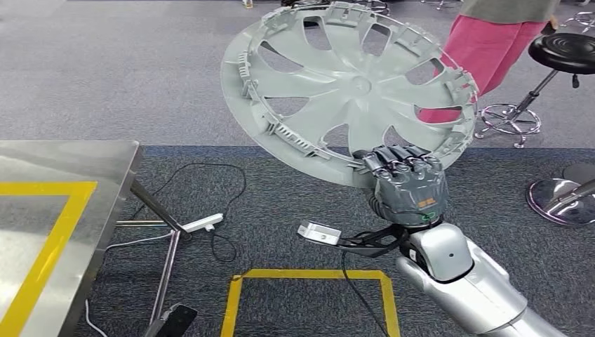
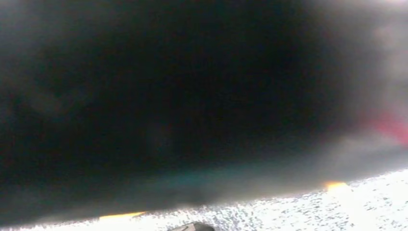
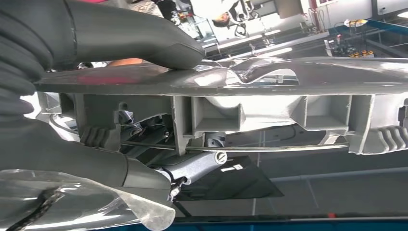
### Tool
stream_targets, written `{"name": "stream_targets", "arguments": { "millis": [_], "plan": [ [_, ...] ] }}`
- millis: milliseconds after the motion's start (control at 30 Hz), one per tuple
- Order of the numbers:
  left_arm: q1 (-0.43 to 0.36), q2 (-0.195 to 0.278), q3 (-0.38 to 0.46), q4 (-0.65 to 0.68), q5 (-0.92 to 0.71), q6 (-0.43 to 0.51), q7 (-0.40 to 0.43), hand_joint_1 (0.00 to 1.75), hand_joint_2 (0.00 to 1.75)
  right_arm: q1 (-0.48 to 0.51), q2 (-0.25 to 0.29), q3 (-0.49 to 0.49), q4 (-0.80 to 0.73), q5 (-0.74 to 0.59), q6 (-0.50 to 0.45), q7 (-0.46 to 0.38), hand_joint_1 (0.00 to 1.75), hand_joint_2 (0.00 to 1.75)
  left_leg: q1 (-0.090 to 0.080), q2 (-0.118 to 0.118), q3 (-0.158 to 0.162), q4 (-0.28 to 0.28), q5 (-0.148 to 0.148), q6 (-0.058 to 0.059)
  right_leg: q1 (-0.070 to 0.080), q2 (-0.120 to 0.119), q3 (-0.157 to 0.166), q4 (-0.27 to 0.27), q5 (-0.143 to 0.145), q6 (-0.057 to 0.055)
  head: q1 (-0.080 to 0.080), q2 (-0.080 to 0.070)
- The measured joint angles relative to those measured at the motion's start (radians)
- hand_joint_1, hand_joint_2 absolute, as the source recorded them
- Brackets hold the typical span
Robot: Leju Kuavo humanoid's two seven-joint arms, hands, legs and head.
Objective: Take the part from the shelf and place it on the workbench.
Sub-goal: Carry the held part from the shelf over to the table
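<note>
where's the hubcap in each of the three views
Head view: the hubcap sits upper centre, tilted, its lower rim gripped by the right hand.
Left wrist view: dark blur, the hubcap cannot be made out.
Right wrist view: its rim runs edge-on across the middle.
Shared landmark: the right hand's thumb pressing on the rim.

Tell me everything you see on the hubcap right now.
The hubcap is a round, pale grey disc, plastic by its look, with spoke-shaped cutouts and ribbed clips around its rim. Its inner side faces the head camera. It is held tilted in the air above the carpet, right of the workbench. The right hand grips its lower rim; nothing else touches it.
</note>
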Motion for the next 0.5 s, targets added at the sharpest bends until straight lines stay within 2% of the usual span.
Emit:
{"name": "stream_targets", "arguments": {
  "millis": [67,133,167,233,267,300,333,400,433,467,500],
  "plan": [
    [0.001,0.001,0.0,0.0,0.0,0.001,0.0,0.0,0.0,0.0,0.003,0.0,-0.001,0.0,0.0,0.0,1.75,1.75,0.002,0.0,0.004,-0.008,0.002,0.008,-0.001,0.002,0.0,-0.001,-0.002,0.007,0.0,0.0],
    [0.002,0.0,0.0,0.0,0.0,0.003,0.0,0.0,0.0,0.0,0.004,-0.001,-0.003,0.0,0.0,0.0,1.75,1.75,0.009,-0.001,0.012,-0.02,0.006,0.017,-0.002,0.022,-0.019,0.037,-0.028,0.013,0.003,0.0],
    [0.001,0.0,0.0,-0.001,0.0,0.005,0.0,0.0,0.0,0.001,0.004,-0.001,-0.003,0.0,0.0,-0.001,1.75,1.75,0.012,-0.002,0.015,-0.023,0.007,0.02,-0.003,0.035,-0.046,0.088,-0.055,0.014,0.005,0.0],
    [0.0,-0.001,0.0,-0.001,0.0,0.006,0.0,0.0,0.0,0.005,0.004,-0.001,-0.003,0.0,0.0,-0.002,1.75,1.75,0.012,-0.005,0.016,-0.023,0.005,0.022,-0.004,0.049,-0.118,0.227,-0.111,0.018,0.008,0.0],
    [0.0,-0.002,0.0,-0.001,0.0,0.006,0.0,0.0,0.0,0.008,0.004,0.0,-0.003,0.0,0.0,-0.003,1.75,1.75,0.012,-0.007,0.017,-0.023,0.003,0.022,-0.006,0.051,-0.147,0.276,-0.122,0.02,0.008,0.0],
    [0.001,-0.002,0.0,-0.001,0.0,0.006,0.0,0.0,0.0,0.012,0.004,0.0,-0.003,0.0,0.0,-0.003,1.75,1.75,0.013,-0.01,0.019,-0.022,0.001,0.021,-0.007,0.051,-0.159,0.288,-0.112,0.022,0.008,0.0],
    [0.001,-0.002,0.0,-0.001,-0.001,0.006,0.0,0.0,0.0,0.014,0.004,-0.001,-0.003,0.0,0.0,-0.003,1.75,1.75,0.014,-0.013,0.022,-0.021,-0.002,0.017,-0.009,0.051,-0.15,0.258,-0.082,0.023,0.008,0.0],
    [0.001,-0.003,0.0,-0.001,-0.001,0.006,0.0,0.0,0.0,0.015,0.004,-0.001,-0.003,0.0,0.0,-0.003,1.75,1.75,0.016,-0.02,0.028,-0.017,-0.011,0.006,-0.013,0.053,-0.093,0.13,-0.009,0.026,0.009,0.0],
    [0.0,-0.003,0.0,-0.001,-0.001,0.007,0.0,0.0,0.0,0.014,0.004,-0.001,-0.003,0.0,0.0,-0.004,1.75,1.75,0.015,-0.023,0.028,-0.012,-0.016,-0.001,-0.015,0.055,-0.063,0.071,0.011,0.024,0.01,0.0],
    [0.0,-0.003,0.0,-0.001,-0.001,0.007,0.0,0.0,0.0,0.013,0.005,0.0,-0.003,0.0,0.0,-0.005,1.75,1.75,0.014,-0.025,0.027,-0.008,-0.019,-0.007,-0.014,0.057,-0.045,0.037,0.016,0.02,0.009,0.0],
    [0.0,-0.003,0.0,-0.001,-0.001,0.007,0.0,0.0,0.0,0.013,0.006,0.0,-0.004,0.0,0.0,-0.006,1.75,1.75,0.012,-0.026,0.025,-0.005,-0.02,-0.013,-0.013,0.059,-0.037,0.025,0.01,0.015,0.009,0.0]
  ]
}}
